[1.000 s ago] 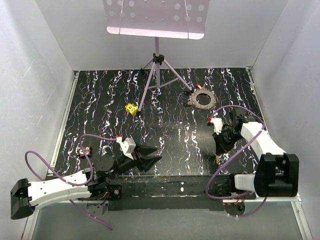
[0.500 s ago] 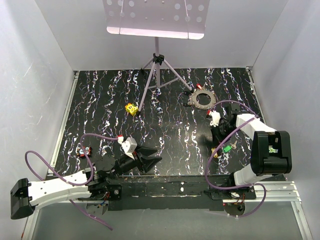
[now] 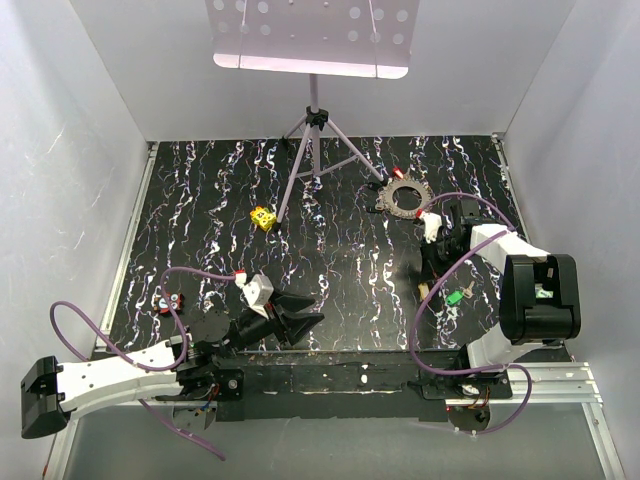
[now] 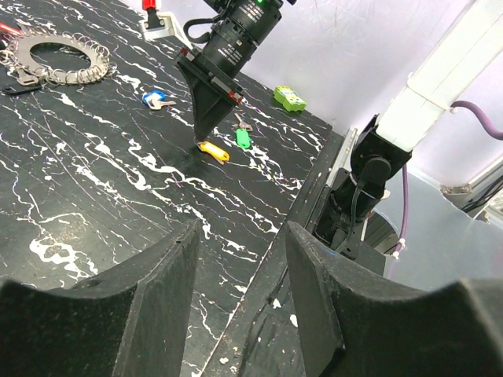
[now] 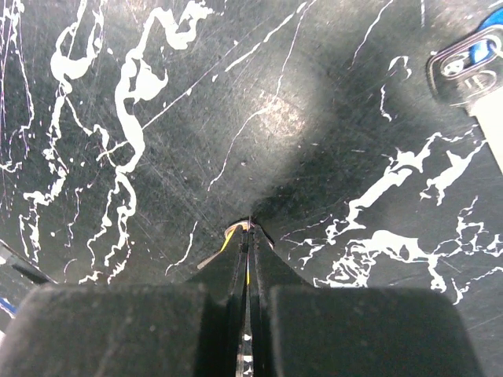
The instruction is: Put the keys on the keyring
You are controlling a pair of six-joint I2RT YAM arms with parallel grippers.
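The keyring (image 3: pixel 402 196) (image 4: pixel 59 59), a ring fringed with grey keys, lies at the back right with a red key (image 3: pixel 398 173) beside it. My right gripper (image 3: pixel 428 284) (image 4: pixel 200 141) (image 5: pixel 248 226) slants down at the table. It is shut on the end of an orange-yellow key (image 4: pixel 214 151), and a yellow sliver shows between its jaws. A green key (image 3: pixel 455 296) (image 4: pixel 243 137) and a blue key (image 4: pixel 155 98) (image 5: pixel 471 56) lie close by. One small red-and-black block rests at the left. My left gripper (image 3: pixel 305 318) (image 4: pixel 240 236) hovers open and empty near the front edge.
A music stand's tripod (image 3: pixel 313 150) stands at the back centre, with a yellow dotted cube (image 3: pixel 263 217) in front of it. A small green-yellow block (image 4: pixel 289 97) sits near the table's right edge. White walls close in three sides. Purple cables loop off both arms.
The right arm has lifted its elbow and carried its shut gripper away from the front edge toward the keyring, uncovering the green key. The left arm has stayed still.
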